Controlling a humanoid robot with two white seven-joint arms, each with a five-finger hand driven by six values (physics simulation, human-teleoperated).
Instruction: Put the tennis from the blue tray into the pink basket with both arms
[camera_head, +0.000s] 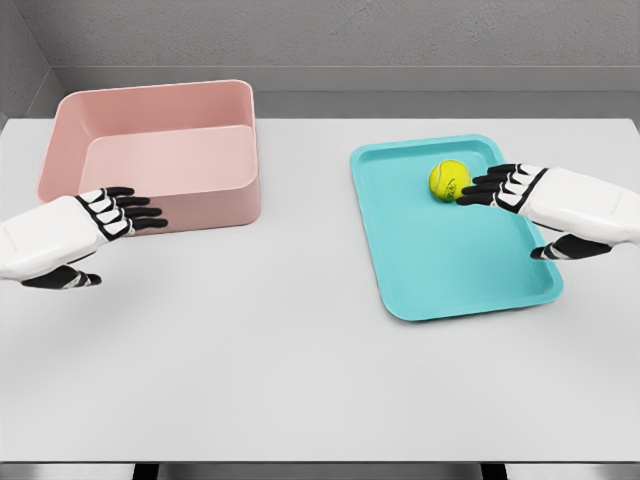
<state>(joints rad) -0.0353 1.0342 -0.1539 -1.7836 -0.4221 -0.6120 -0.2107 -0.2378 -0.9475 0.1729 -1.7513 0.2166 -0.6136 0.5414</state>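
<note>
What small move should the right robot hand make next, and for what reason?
Probably it should move further left and toward the back of the table, still open, to bring the tennis ball between its fingers and thumb. The right robot hand is open over the blue tray, and its fingertips seem to reach the ball's right side, but nothing holds the ball yet. The left robot hand hangs open in front of the pink basket.

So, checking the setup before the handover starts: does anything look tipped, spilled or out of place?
Nothing stands out. The tennis ball sits in the blue tray, the pink basket stands upright, and both lie flat on the table.
</note>
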